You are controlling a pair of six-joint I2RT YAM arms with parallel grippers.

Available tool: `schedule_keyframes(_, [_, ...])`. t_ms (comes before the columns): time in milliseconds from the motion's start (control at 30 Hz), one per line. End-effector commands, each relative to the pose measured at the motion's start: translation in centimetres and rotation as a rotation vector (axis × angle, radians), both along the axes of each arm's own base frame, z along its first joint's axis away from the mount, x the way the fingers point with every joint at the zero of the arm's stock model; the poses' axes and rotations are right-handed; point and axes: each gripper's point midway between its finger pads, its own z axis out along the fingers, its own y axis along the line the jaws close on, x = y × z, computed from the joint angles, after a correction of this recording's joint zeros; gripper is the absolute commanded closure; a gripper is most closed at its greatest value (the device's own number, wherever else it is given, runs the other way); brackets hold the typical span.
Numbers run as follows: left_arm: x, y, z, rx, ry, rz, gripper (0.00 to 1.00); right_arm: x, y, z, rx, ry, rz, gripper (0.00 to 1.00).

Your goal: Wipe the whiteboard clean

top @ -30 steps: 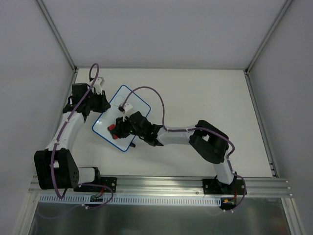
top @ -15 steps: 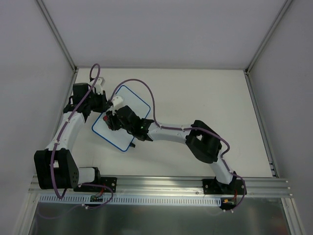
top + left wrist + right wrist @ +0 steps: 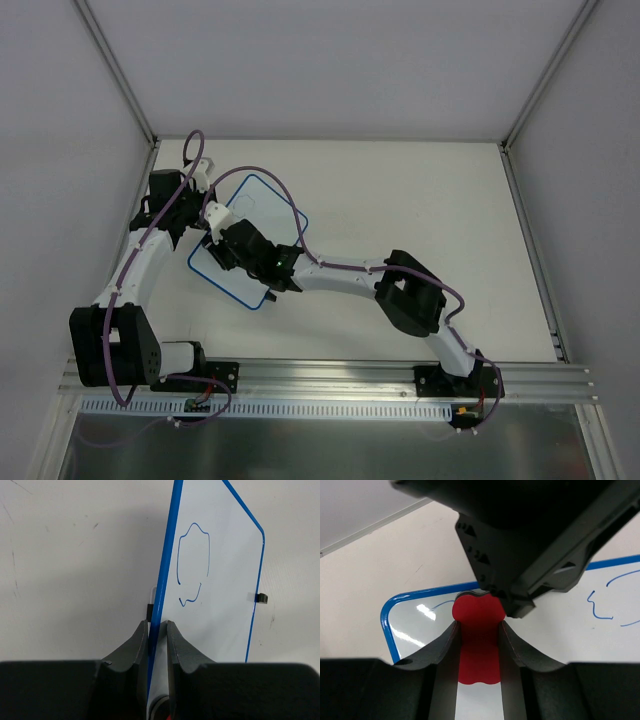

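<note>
At the table's left sits the whiteboard (image 3: 268, 208). My left gripper (image 3: 157, 627) pinches its blue rim; my right gripper (image 3: 479, 640) clamps the red eraser (image 3: 479, 609) over its face. Board likely light, stiff, slick: hold by the rim. Blue scribble (image 3: 194, 562) unwiped.

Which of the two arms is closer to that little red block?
Right. The right gripper is shut on the red block, over the whiteboard; the left gripper clamps the whiteboard's rim nearby.
</note>
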Motion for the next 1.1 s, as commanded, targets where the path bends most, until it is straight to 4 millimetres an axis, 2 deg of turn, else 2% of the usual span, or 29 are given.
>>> schedule_keyframes(0, [-5.7, -5.3, -2.9, -0.161, 0.267, -0.127, 1.00, -4.5, 0.4, -7.8, -0.203, 0.064, 0.164, 1.00])
schedule_keyframes(233, [-5.7, -5.4, -2.9, -0.182, 0.283, -0.110, 1.00, -6.7, 0.9, -7.8, -0.208, 0.085, 0.262, 1.00])
schedule_keyframes(467, [-5.8, -5.4, -3.0, -0.177, 0.282, -0.113, 1.00, -6.4, 0.1, -8.0, -0.229, 0.075, 0.246, 1.00])
schedule_keyframes(600, [-5.9, -5.5, -3.0, -0.180, 0.283, -0.121, 1.00, -4.0, -1.5, -7.8, -0.217, 0.105, 0.135, 1.00])
schedule_keyframes(633, [-6.0, -5.5, -3.0, -0.181, 0.281, -0.124, 1.00, -2.4, -2.4, -7.9, -0.219, 0.107, 0.081, 1.00])
schedule_keyframes(667, [-6.0, -5.5, -2.9, -0.183, 0.281, -0.125, 1.00, -1.7, -2.9, -7.6, -0.204, 0.122, 0.045, 1.00])
schedule_keyframes(733, [-6.0, -5.6, -2.8, -0.186, 0.278, -0.131, 1.00, 0.7, -4.8, -8.2, -0.212, 0.137, -0.042, 1.00])
schedule_keyframes(800, [-6.1, -5.7, -2.8, -0.187, 0.277, -0.134, 1.00, 2.2, -6.2, -7.9, -0.191, 0.163, -0.114, 1.00])
schedule_keyframes(833, [-6.1, -5.7, -2.7, -0.191, 0.274, -0.137, 1.00, 3.5, -7.7, -8.6, -0.202, 0.174, -0.163, 1.00])
schedule_keyframes(933, [-6.2, -5.9, -2.7, -0.195, 0.276, -0.143, 1.00, 5.9, -10.1, -8.6, -0.189, 0.201, -0.256, 1.00])
schedule_keyframes(1067, [-6.4, -6.0, -2.7, -0.202, 0.278, -0.151, 1.00, 7.8, -12.4, -9.0, -0.188, 0.230, -0.341, 1.00])
